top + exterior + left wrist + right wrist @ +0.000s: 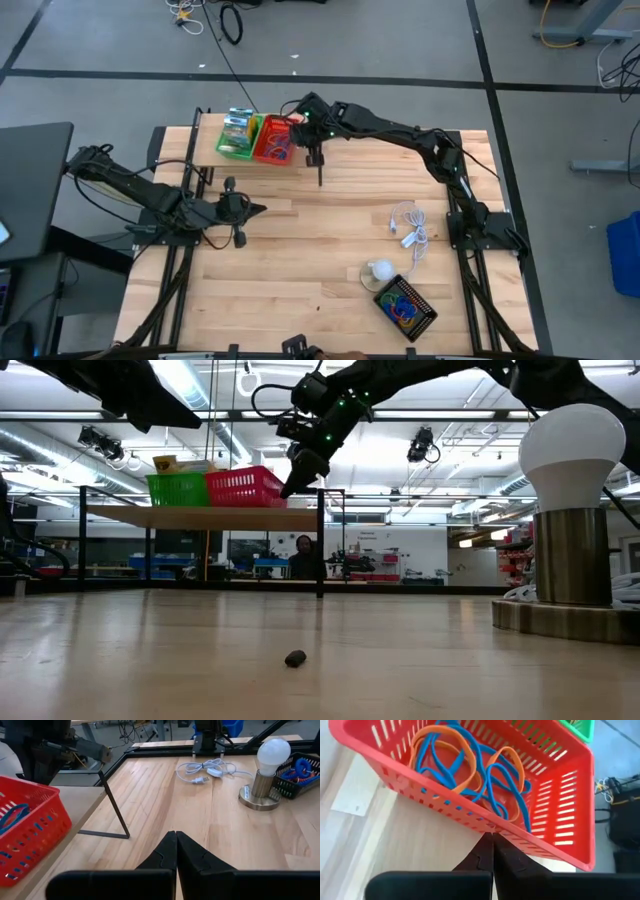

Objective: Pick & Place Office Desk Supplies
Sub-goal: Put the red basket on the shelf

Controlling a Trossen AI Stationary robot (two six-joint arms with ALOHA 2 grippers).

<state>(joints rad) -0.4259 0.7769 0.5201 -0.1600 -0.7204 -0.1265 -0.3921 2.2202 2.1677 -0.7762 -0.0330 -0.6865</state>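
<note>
Right claw (492, 851), fingers pressed together and empty, is held just beside the red basket (560, 820), where light, floppy blue and orange loops (470, 770) are best pinched by one strand.

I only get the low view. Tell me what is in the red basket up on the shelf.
Observer: Blue and orange loops lie tangled in the red basket.
Operator: Report the right gripper against it.
Observer: The right gripper is shut, its tips right at the basket's outer wall. I cannot confirm contact.
Operator: Find me other loops on the table.
Observer: A black basket beside the lamp, across the table from the shut, empty left gripper, holds coloured loops.
</note>
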